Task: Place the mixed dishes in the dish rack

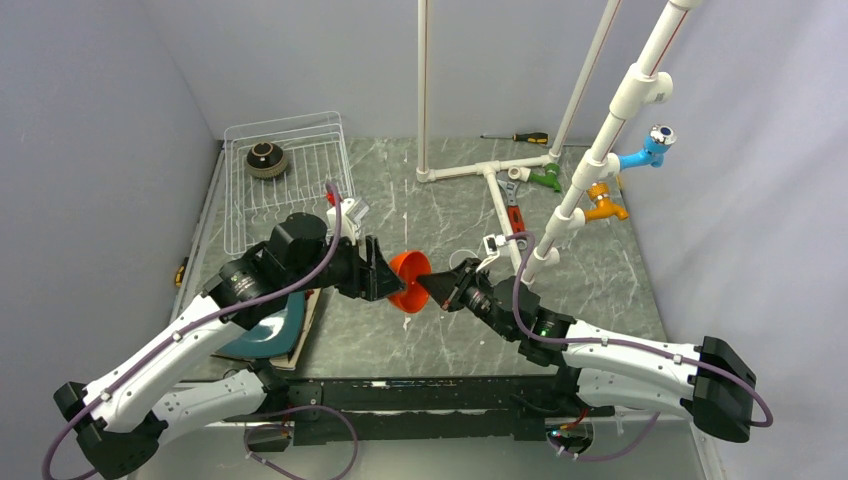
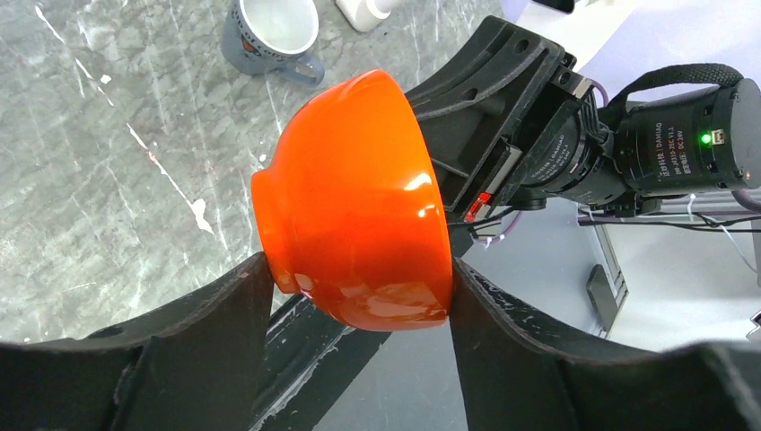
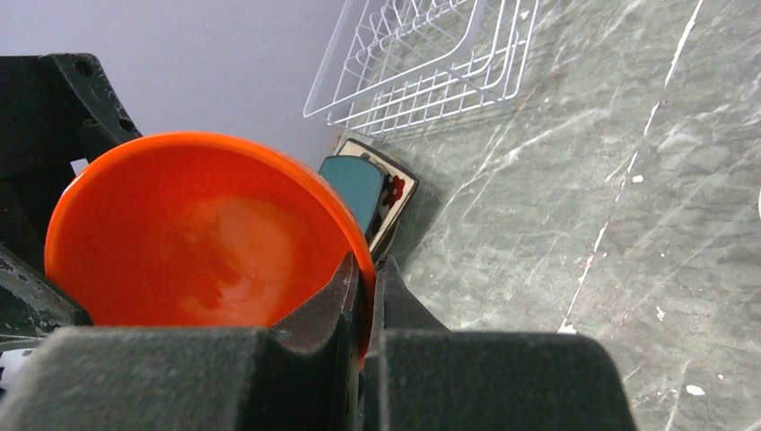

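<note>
Left wrist: glossy orange bowl [image 2: 359,180], rim pinched by right end effector [image 3: 366,271]; left end effector [image 2: 359,269] straddles it, grip unclear.

1. The left arm [image 1: 180,340] reaches from its base at the near left, forward and inward over the tabletop [image 1: 600,250], with its wrist turned to face right.
2. The left gripper [image 2: 359,287] has its fingers spread wide, one on each side of the orange bowl [image 2: 359,197] and close against it; whether they press on it is unclear.
3. The right arm [image 1: 620,355] stretches low from the near right toward the middle, pointing left.
4. The right gripper [image 3: 363,287] has its fingers pinched together on the bowl's rim.
</note>
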You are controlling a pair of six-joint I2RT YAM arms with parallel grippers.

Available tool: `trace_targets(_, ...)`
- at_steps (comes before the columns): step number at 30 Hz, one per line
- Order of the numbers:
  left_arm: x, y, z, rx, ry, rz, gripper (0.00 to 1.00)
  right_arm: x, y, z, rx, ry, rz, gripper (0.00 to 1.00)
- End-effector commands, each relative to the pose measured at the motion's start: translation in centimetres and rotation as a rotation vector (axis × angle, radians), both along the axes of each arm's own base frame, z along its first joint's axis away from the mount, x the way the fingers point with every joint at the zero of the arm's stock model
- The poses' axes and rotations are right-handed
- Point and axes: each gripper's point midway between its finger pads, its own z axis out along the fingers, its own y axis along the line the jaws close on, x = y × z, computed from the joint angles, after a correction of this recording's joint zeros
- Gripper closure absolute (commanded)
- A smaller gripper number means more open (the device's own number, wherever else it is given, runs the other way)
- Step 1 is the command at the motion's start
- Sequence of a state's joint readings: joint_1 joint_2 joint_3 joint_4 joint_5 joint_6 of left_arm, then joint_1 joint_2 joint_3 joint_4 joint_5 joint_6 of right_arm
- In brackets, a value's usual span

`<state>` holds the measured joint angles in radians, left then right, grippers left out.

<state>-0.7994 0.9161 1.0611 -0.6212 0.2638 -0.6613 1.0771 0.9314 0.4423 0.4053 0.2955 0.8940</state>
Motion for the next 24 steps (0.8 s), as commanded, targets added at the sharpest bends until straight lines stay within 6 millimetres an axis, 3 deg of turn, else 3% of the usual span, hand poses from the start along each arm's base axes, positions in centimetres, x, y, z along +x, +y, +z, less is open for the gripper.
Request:
trace_targets(1, -1.4, -1.8, 5.1, -0.158, -0.084, -0.095, 0.38, 0.4, 0.0, 0.2, -0.035, -0.014, -0.025, 1.0)
trace_targets(6, -1.0, -1.6, 5.2, -0.151, -0.097, -0.076, 0.55, 0.2, 0.0, 0.7, -0.04, -0.031, -0.03, 1.0)
trace_targets(14, -0.8, -1.7, 5.0, -0.159, -0.089, -0.061, 1.0, 0.1, -0.1, 0.7, -0.05, -0.031, -0.034, 1.0)
trace_targets(15, -0.7, -1.6, 5.0, -0.155, -0.089, -0.054, 1.0, 0.1, -0.1, 0.6, -0.055, -0.027, -0.035, 0.99)
trace_targets(19, -0.4, -1.3, 4.7, -0.139, -0.086, -0.024, 1.0, 0.1, -0.2, 0.6, -0.062, -0.023, -0.04, 0.71)
trace_targets(24, -0.2, -0.8, 4.5, -0.131, -0.082, 0.006, 1.0, 0.1, -0.2, 0.9, -0.058, -0.027, -0.035, 0.56)
